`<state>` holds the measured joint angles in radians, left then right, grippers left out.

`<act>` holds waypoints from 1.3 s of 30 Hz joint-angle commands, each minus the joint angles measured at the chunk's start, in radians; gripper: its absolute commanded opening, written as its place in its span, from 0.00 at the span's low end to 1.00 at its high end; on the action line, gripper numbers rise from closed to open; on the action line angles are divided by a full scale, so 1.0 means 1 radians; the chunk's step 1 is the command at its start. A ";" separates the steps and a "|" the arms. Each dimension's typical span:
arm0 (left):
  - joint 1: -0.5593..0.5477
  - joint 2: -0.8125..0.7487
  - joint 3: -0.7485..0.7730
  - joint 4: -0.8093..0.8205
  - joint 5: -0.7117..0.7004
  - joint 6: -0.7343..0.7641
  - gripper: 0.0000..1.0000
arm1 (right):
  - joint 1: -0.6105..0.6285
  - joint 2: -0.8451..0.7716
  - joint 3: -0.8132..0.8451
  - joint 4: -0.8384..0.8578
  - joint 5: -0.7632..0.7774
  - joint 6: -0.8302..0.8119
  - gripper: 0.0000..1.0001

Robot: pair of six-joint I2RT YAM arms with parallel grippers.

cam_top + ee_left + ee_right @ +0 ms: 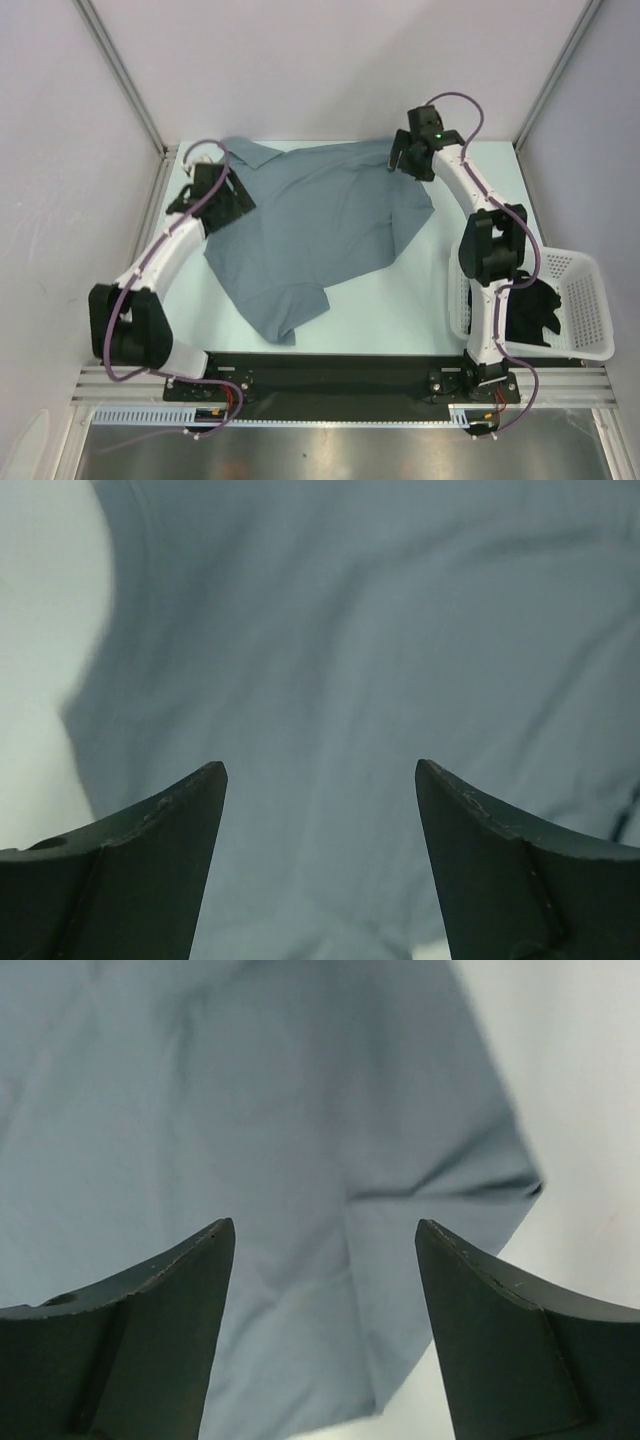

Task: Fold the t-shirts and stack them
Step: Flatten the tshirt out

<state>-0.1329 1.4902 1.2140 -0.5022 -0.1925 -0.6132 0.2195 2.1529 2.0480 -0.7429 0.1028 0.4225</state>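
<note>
The slate grey-blue t-shirt [320, 225] lies spread open and loosely rumpled across the middle of the pale tabletop [400, 315]. Its collar is turned toward the far left corner, and one narrower lobe of cloth trails toward the near edge (sleeve or hem, it is hard to tell which). Its right side ends in a soft fold that casts a dark crease. The left gripper [232, 200] hangs over the shirt's left border, just beside the collar. In the left wrist view its two dark fingers [150, 860] stand wide apart with nothing between them, only wrinkled grey-blue cloth beneath and a strip of bare tabletop at the left. The right gripper [402, 158] sits over the shirt's far right corner. In the right wrist view its fingers [500, 1330] are likewise spread wide and empty, above a cloth edge with a seam or fold line running down it, and bare tabletop shows to the right. Neither gripper has hold of the cloth. The fingertips are clear of it. The black t-shirt [530, 310] is bunched up inside the white lattice basket [590, 300], partly hidden behind the right arm. The basket stands at the near right of the tabletop, just beside that arm's base and well apart from the grey-blue shirt.
</note>
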 commanded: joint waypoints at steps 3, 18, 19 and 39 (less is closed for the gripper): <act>-0.019 -0.139 -0.293 -0.018 0.114 -0.181 0.77 | 0.066 -0.044 -0.110 -0.144 0.026 -0.004 0.70; 0.052 -0.377 -0.613 -0.193 0.196 -0.419 0.64 | 0.139 -0.140 -0.396 -0.082 0.031 -0.047 0.51; 0.064 -0.377 -0.629 -0.170 0.165 -0.413 0.64 | 0.142 -0.143 -0.414 -0.078 0.028 -0.044 0.51; 0.276 -0.189 -0.616 -0.029 0.217 -0.303 0.00 | 0.142 -0.056 -0.365 -0.093 0.052 -0.056 0.50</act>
<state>0.1181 1.2701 0.5655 -0.5690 0.0998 -0.9592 0.3607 2.0670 1.6360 -0.8375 0.1421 0.3859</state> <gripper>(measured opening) 0.011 0.500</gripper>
